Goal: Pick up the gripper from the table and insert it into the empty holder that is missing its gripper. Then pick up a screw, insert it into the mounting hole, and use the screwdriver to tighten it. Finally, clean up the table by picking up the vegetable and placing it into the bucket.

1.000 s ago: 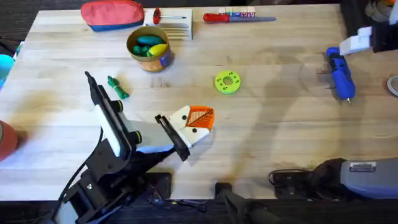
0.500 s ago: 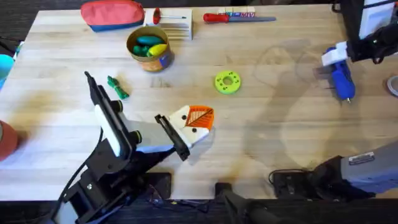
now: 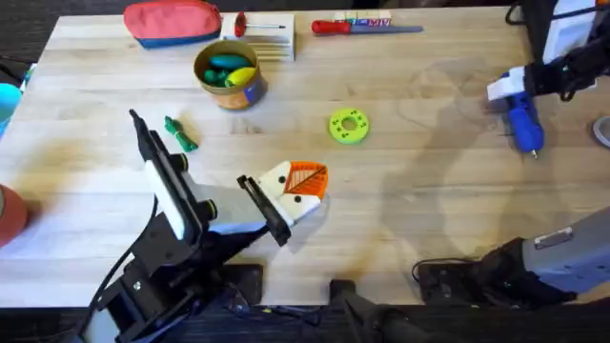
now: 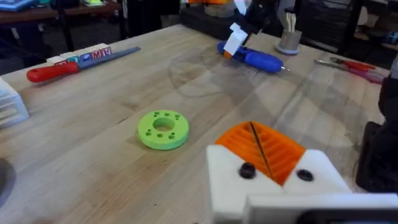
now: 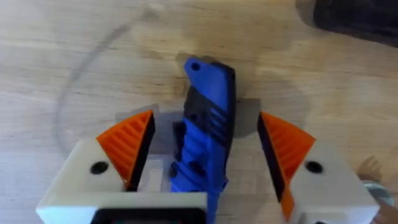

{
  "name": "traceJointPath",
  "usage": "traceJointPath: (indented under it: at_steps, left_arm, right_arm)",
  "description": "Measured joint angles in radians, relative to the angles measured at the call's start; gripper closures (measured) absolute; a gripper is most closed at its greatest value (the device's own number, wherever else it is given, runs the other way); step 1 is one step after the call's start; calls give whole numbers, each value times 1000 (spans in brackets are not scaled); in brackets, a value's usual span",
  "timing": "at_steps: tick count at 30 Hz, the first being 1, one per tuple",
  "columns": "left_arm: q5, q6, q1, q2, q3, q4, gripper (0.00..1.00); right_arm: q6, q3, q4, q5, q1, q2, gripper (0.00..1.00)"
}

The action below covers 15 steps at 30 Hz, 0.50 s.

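Light wood table [image 3: 400, 210], clutter along the far edge. Near side: left gripper [image 3: 295, 191] is held up above the table at centre, orange pads [image 4: 264, 148] pressed together with only a dark seam between them, nothing gripped as far as I can tell. Green disc [image 3: 349, 126] is lying just beyond it. Vegetable [image 3: 179, 133] is sitting loose on the wood, well apart from the bucket [image 3: 229, 74] at the far left, so cleanup isn't done. Far right: right gripper [image 5: 208, 158] is hanging over the screwdriver [image 5: 204, 134], pads spread wide and straddling the blue body, both sides apart from it. Reads as the screwdriver pickup step. Next move is probably calling for a squeeze on the body and a straight lift.
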Motion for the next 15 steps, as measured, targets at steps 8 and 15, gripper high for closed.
traceJointPath:
  at_steps: [8, 15]
  left_arm:
    - [0, 0, 0, 0, 0, 0, 993]
    - [0, 0, 0, 0, 0, 0, 993]
  right_arm:
    - [5, 0, -1, -12, 0, 32, 32]
    - [6, 0, -6, -23, -4, 33, 227]
